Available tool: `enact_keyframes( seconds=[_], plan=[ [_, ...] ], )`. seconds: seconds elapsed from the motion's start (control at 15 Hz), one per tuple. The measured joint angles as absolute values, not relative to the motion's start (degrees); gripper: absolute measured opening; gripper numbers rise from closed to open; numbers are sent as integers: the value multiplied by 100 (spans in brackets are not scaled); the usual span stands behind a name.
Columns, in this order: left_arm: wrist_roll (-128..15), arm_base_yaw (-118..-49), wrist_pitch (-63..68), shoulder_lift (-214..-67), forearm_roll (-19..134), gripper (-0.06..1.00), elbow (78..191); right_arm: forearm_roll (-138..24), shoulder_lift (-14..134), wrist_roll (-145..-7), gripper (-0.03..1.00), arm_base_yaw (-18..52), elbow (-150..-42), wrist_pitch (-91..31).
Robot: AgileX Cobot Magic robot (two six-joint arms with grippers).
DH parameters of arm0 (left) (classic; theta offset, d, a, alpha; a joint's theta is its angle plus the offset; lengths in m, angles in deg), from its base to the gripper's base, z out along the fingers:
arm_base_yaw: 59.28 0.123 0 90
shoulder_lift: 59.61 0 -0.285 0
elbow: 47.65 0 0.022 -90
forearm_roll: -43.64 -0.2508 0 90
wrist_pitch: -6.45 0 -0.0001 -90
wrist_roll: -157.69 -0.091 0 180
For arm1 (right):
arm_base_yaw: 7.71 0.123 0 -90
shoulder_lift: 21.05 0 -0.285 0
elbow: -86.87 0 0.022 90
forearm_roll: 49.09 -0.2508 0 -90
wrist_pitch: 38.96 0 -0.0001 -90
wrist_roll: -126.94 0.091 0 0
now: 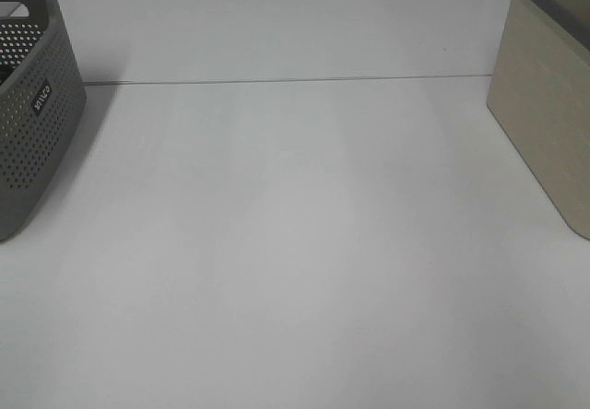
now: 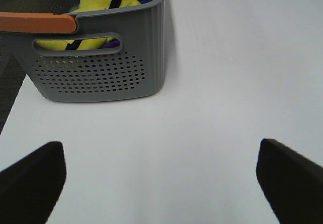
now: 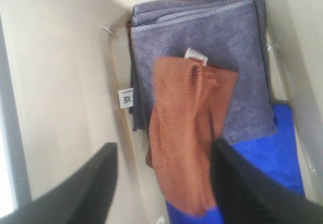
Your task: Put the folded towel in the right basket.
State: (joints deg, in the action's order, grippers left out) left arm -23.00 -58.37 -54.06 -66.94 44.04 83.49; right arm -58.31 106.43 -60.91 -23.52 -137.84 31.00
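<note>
In the right wrist view my right gripper [image 3: 162,151] is open inside the beige right basket [image 3: 60,82]. An orange-brown towel [image 3: 184,133] lies loosely folded between the two fingers and touches one of them. It rests on a folded grey towel [image 3: 217,37] and a blue towel [image 3: 272,158]. My left gripper [image 2: 160,148] is open and empty above the white table, short of the grey perforated basket [image 2: 101,72]. Neither gripper shows in the exterior high view.
The grey perforated basket [image 1: 28,105] stands at the table's left edge and holds yellow and blue cloth [image 2: 103,2]. The beige basket [image 1: 544,123] stands at the right edge. A seam [image 1: 277,80] runs across the white table at the back.
</note>
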Motion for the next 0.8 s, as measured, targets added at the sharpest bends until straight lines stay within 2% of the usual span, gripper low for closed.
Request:
enact_keyframes(
  seconds=[0.07,0.2,0.47,0.8],
  plan=[
    [-2300,-5837,-5406,-6694,4404,97,8349,-5860,10608,-6079,61,-2318,-13790,3100],
    [-2300,-5837,-5406,-6694,4404,97,8349,-5877,10471,-6005,65,-2088,-13916,3100],
    [-2300,-5837,-5406,-6694,4404,97,8349,-5895,9961,-5959,66,-857,-13985,3100],
    [-2300,-5837,-5406,-6694,4404,97,8349,-5895,9142,-5730,66,-203,-13469,3100]
  ],
)
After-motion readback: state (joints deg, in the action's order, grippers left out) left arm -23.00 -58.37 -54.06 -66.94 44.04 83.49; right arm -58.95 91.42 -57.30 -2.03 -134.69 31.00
